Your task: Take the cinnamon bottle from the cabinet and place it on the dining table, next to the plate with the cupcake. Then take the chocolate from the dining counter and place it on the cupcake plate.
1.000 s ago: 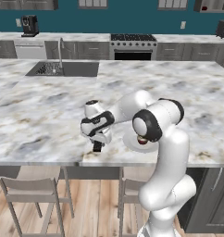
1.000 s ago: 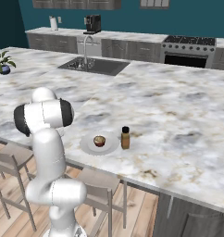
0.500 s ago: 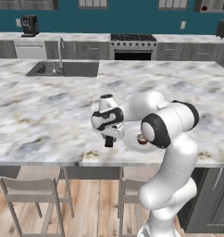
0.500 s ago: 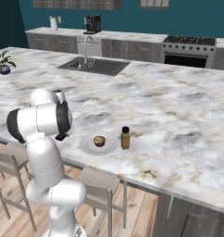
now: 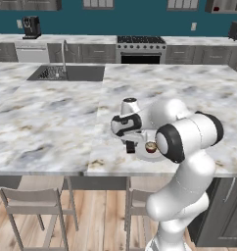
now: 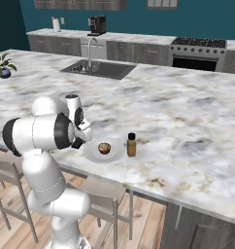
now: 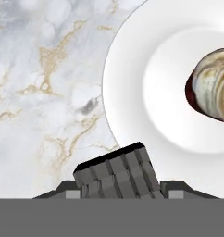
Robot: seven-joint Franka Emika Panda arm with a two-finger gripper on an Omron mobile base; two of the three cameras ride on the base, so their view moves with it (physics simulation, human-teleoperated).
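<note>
- My gripper [image 7: 117, 178] is clamped on the chocolate [image 7: 116, 172], a dark ridged bar between my fingertips, hanging over the near rim of the plate [image 7: 132, 83].
- The cupcake [image 7: 211, 88] sits on that plate, just beyond the bar.
- My arm bends low over the table [image 6: 187, 116] edge; the cinnamon bottle [image 6: 131, 144] stands beside the plate.

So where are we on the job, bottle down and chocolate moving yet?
The cinnamon bottle already stands on the dining table right beside the plate with the cupcake. In the hand view the chocolate sits between the fingers, hovering at the plate's edge, so it looks gripped. Left: carry it over the plate and release it there.
</note>
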